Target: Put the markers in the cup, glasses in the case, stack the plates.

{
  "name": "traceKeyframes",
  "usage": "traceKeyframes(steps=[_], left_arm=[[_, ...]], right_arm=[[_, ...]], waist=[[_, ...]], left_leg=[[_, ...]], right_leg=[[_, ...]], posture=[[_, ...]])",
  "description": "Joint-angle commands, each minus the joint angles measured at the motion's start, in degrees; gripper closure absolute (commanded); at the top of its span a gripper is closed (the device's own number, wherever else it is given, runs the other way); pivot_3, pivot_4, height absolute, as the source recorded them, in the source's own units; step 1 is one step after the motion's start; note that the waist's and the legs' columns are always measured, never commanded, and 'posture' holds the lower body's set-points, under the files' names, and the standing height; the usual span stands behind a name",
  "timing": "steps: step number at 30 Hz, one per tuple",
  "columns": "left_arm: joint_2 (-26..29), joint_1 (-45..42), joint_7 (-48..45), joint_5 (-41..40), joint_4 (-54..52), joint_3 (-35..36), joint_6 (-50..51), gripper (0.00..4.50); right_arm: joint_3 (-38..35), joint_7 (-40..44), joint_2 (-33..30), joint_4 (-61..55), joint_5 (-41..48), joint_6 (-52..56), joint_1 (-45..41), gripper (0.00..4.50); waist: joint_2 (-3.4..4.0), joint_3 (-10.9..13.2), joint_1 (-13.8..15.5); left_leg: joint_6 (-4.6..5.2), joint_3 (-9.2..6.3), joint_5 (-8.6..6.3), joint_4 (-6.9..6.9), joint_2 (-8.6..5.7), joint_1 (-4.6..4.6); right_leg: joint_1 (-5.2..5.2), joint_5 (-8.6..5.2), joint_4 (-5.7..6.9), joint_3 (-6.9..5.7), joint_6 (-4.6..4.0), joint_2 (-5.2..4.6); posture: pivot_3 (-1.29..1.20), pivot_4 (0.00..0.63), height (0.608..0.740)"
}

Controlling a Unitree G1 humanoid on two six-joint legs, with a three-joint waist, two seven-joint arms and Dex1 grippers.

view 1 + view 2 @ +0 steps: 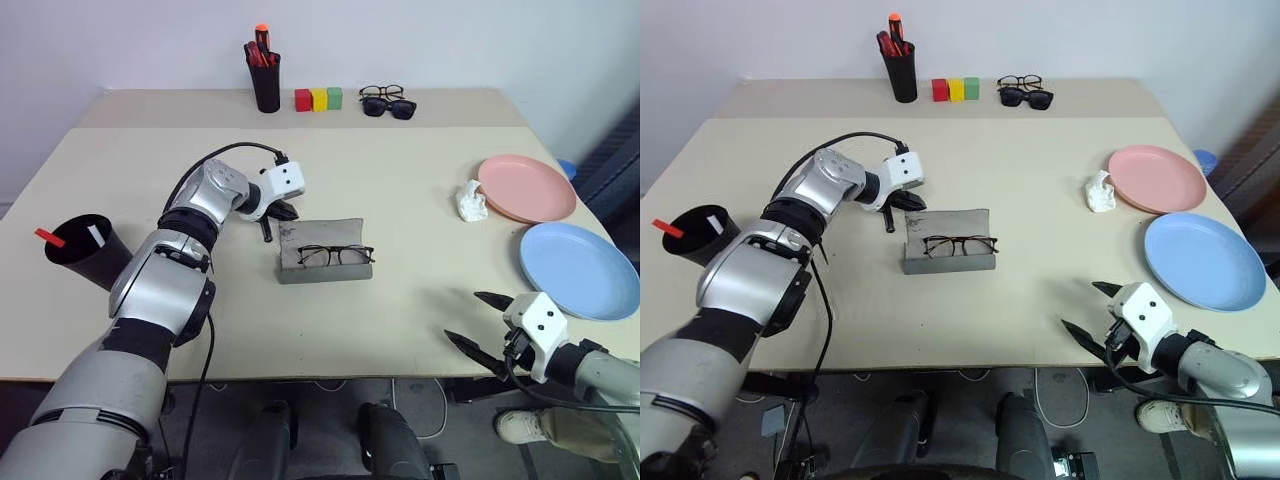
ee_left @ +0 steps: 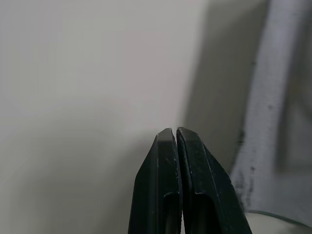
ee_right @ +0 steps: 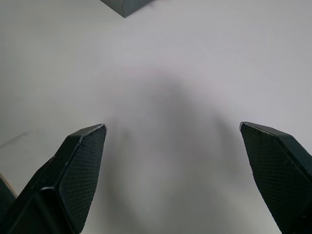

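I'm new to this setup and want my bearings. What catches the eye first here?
Mid-table, the glasses lie in the open grey case, the shut left gripper just beside its end. The pink plate and blue plate sit unstacked on the right, and both markers stand in the cup.

Bare table (image 1: pixel 400 200) surrounds the case (image 1: pixel 322 265); left arm (image 1: pixel 215 195) crowds it.

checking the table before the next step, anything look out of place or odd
One thing: a crumpled white wad lies on the table touching the pink plate, belonging to no group. The glasses lie in the open case, its lid not yet shut.
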Motion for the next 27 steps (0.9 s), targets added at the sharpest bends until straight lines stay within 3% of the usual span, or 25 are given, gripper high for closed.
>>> traceKeyframes(steps=[1, 11, 18, 22, 27], left_arm=[[-0.2, -2.8, -8.5, -2.7, -1.5, 3.2, 1.2, 4.45], [0.1, -0.2, -22.1, -6.0, -10.9, 5.1, 7.4, 4.45], [1.3, 7.8, -29.0, -8.6, -28.3, 3.3, 16.4, 4.45], [1.5, 10.7, -27.6, -9.4, -34.2, 3.3, 20.1, 4.45], [1.0, 7.2, -19.8, -9.4, -28.7, 5.7, 17.5, 4.45]], right_arm=[[-0.1, -0.7, 0.4, -0.4, 0.6, -1.5, -0.7, 0.0], [0.9, -1.1, 0.2, 0.7, 0.8, -2.0, -2.0, 0.0], [1.0, -1.1, 0.0, 1.9, 1.0, -2.3, -3.0, 0.0], [1.1, -1.3, -0.1, 1.6, 1.0, -1.9, -3.2, 0.0], [0.6, -2.0, -0.1, -0.1, 1.7, -0.5, -3.2, 0.0]], waist=[[0.0, 0.0, 0.0], [0.0, 0.0, -0.1], [0.02, 0.0, -0.3], [0.02, 0.0, -0.3], [0.04, 0.0, -0.1]], left_leg=[[0.0, 0.0, 0.0, 0.0, 0.0, 0.0], [0.02, -0.01, -0.01, 0.01, 0.0, 0.01], [0.02, -0.02, 0.0, -0.01, 0.02, 0.06], [0.02, -0.05, 0.0, 0.01, 0.02, 0.07], [0.02, -0.07, 0.0, 0.03, 0.02, 0.1]], right_leg=[[0.0, 0.0, 0.0, 0.0, 0.0, 0.0], [-0.01, 0.01, 0.07, 0.01, -0.01, 0.0], [0.0, 0.09, 0.12, 0.02, -0.14, 0.01], [0.0, 0.08, 0.17, 0.02, -0.17, 0.02], [0.04, -0.03, 0.16, 0.02, -0.15, 0.02]], posture=[[0.0, 0.15, 0.74], [0.0, 0.15, 0.74], [0.0, 0.15, 0.74], [0.0, 0.15, 0.74], [0.0, 0.15, 0.74]])
